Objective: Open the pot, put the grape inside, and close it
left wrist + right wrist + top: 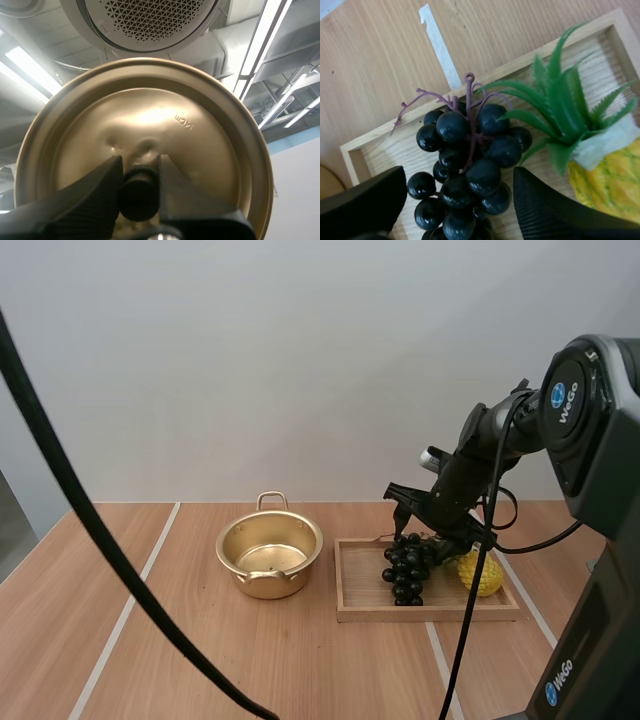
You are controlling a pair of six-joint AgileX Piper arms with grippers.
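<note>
While the bunch of grapes [405, 570] lies in the wooden tray [350, 612], toward the tray's middle, its dark berries hang from a purplish stem whose bare twigs point at the tray's far rim. Just beside the bunch, on the side away from the pot, lies a toy pineapple [480, 572], yellow with green leaves; in the right wrist view some leaf tips reach over the nearest berries. The right gripper [460, 207] hangs close over the bunch with its two black fingers spread wide, one on each side of the lower berries, the ribbed inner face of one finger turned toward the fruit; whether either finger touches a berry cannot be told. In the high view the right arm reaches in from the right and bends down over the tray. The pot [268, 585], gold-coloured with two small loop handles, stands upright and uncovered on the table [200, 660], to the left of the tray and a little apart from it. Its lid [190, 140] is in the left gripper [139, 175], whose fingers are closed on the dark knob [137, 192] at the lid's centre, with the knob side of the round gold disc facing the wrist camera. White lines [125, 610] run across the wooden tabletop, one to the left of the pot and one in front of the tray.
</note>
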